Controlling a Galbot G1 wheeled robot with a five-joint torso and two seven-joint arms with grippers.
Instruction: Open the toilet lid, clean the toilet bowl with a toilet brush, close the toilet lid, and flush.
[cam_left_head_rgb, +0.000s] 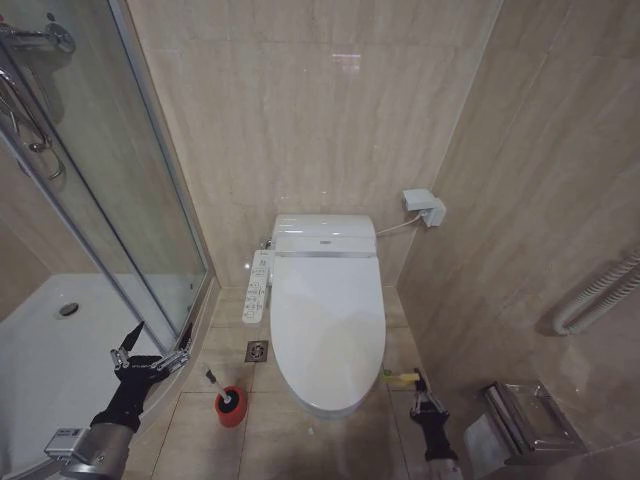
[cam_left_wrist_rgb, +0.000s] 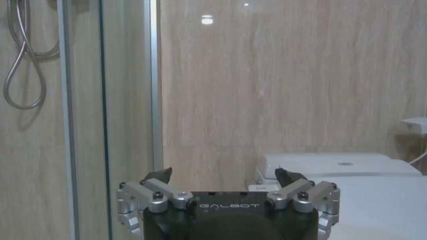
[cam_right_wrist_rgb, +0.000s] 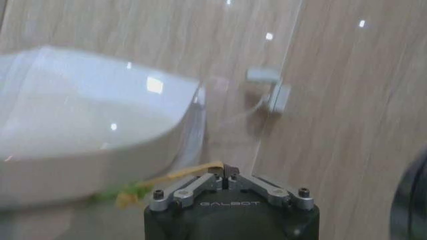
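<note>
The white toilet lid (cam_left_head_rgb: 328, 310) lies shut, hiding the inside of the toilet bowl. The toilet brush (cam_left_head_rgb: 218, 385) stands in its red holder (cam_left_head_rgb: 231, 408) on the floor left of the toilet front. My left gripper (cam_left_head_rgb: 160, 340) hangs open by the shower's edge, left of the brush; in the left wrist view the left gripper (cam_left_wrist_rgb: 223, 177) faces the wall with nothing between its fingers. My right gripper (cam_left_head_rgb: 422, 392) sits low at the toilet's right front, shut on a green-yellow tag (cam_right_wrist_rgb: 167, 177) that leads under the lid rim (cam_right_wrist_rgb: 100, 145).
The side control panel (cam_left_head_rgb: 258, 285) sits left of the toilet, with a floor drain (cam_left_head_rgb: 257, 350) below it. A glass shower door (cam_left_head_rgb: 120, 200) and white shower tray (cam_left_head_rgb: 40, 350) are at left. A paper holder (cam_left_head_rgb: 525, 420) and grab rail (cam_left_head_rgb: 600, 295) hang on the right wall.
</note>
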